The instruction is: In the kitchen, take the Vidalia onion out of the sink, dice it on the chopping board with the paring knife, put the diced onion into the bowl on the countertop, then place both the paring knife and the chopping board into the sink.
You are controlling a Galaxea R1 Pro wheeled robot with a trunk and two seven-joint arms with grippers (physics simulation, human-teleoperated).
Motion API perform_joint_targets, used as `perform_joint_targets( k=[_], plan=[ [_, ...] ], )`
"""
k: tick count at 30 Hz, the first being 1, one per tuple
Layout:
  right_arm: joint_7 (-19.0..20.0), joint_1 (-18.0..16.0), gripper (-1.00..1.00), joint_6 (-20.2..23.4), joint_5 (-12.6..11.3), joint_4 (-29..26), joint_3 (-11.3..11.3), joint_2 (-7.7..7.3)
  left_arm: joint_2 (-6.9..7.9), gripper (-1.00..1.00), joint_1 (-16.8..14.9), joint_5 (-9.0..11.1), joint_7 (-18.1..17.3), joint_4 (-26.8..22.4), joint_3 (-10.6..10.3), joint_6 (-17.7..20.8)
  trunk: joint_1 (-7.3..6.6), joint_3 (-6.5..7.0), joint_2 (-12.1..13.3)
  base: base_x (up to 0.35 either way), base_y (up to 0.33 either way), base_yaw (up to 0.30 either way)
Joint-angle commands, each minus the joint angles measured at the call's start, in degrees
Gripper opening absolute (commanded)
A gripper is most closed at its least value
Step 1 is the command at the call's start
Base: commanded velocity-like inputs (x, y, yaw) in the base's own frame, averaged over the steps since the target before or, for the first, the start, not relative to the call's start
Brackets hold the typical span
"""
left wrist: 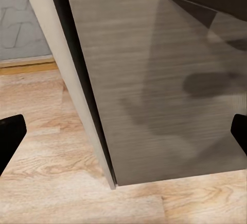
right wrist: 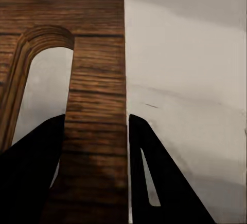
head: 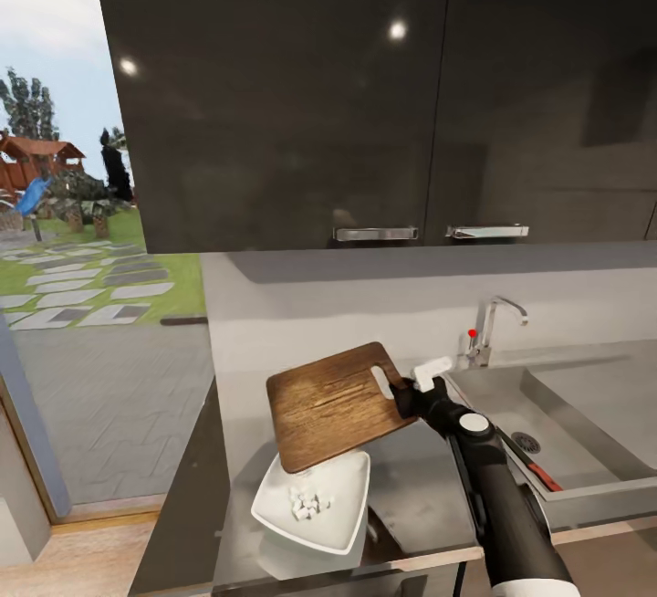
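Right claw [head: 408, 389] grips the chopping board [head: 338, 403] aloft, arm outstretched.

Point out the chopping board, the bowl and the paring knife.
chopping board [head: 333, 405], head view, middle of its wooden face.
bowl [head: 274, 498], head view, bare white inner wall left of the onion pieces.
paring knife [head: 545, 477], head view, red handle in the sink.
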Motion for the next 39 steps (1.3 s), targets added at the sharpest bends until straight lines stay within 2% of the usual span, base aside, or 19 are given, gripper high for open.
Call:
perform_joint_targets(
  k=[1, 3, 5, 15, 25, 35, 37, 39],
  plan=[
    [1.65, -0.01, -1.00, -0.01, 0.22, -0.06, -0.53, 0.08, 0.09, 1.00, 0.02, 0.39, 0.51, -0.03, -0.48, -0.06, 0.02, -0.01, -0.04, 0.000, 0.000, 0.000],
    [3.97, -0.01, -1.00, -0.10, -0.54, -0.03, -0.98, 0.10, 0.09, 1.00, 0.02, 0.39, 0.51, 0.41, -0.44, -0.07, 0.02, -0.01, -0.04, 0.000, -0.003, 0.000],
    [4.35, -0.01, -1.00, -0.11, -0.66, 0.18, -1.05, 0.15, 0.08, 1.00, 0.02, 0.35, 0.51, 0.60, -0.43, -0.10, 0.02, -0.01, -0.04, 0.000, -0.051, 0.000],
    [4.16, -0.01, -1.00, -0.04, -0.65, 1.75, -1.02, 0.91, 0.08, 1.00, 0.02, 0.30, 0.51, 0.73, -0.44, -0.12, 0.02, -0.01, -0.04, 0.000, -0.254, 0.030],
    [4.17, -0.01, -1.00, -0.04, -0.80, 1.83, -1.01, 0.97, 0.09, 1.00, 0.02, 0.30, 0.51, 0.74, -0.46, -0.12, 0.02, -0.01, -0.04, 0.000, -0.299, 0.190],
    [4.13, -0.01, -1.00, -0.04, -1.48, 2.66, -1.04, 1.05, 0.07, 1.00, 0.02, 0.30, 0.51, 0.72, -0.48, -0.12, 0.02, -0.01, -0.04, 0.000, -0.299, 0.020],
    [3.50, -0.01, -1.00, 0.00, -1.57, 3.13, -1.63, 1.10, 0.07, 1.00, 0.02, 0.27, 0.51, 0.72, -0.48, -0.12, 0.02, -0.01, -0.04, -0.032, -0.299, 0.000],
    [1.51, -0.01, -1.00, -0.02, -1.62, 3.37, -3.58, 1.14, 0.07, 1.00, 0.02, 0.23, 0.51, 0.72, -0.48, -0.12, 0.02, -0.01, -0.04, -0.075, -0.299, 0.000]
  ],
)
